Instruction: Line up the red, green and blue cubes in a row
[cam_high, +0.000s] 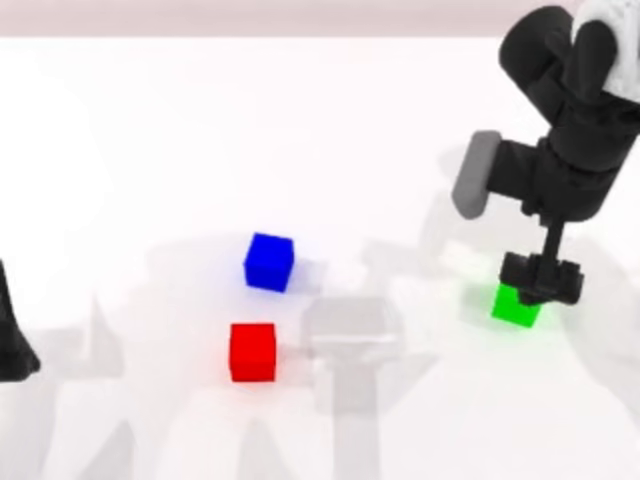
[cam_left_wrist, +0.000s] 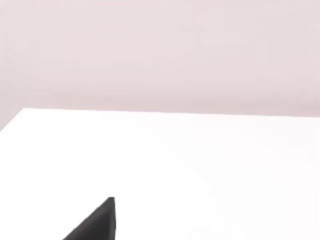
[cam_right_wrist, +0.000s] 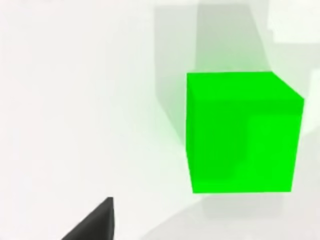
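The green cube rests on the white table at the right. My right gripper hangs just above its far edge, open and holding nothing. The right wrist view shows the green cube close ahead on the table, with one black fingertip apart from it. The blue cube sits left of centre, and the red cube lies just in front of it, a small gap between them. My left arm is parked at the left edge; its wrist view shows only one fingertip over bare table.
The white table ends at a far edge near the top of the top view. Grey shadows of the arms fall across its middle and front. The bulky black right arm stands over the back right.
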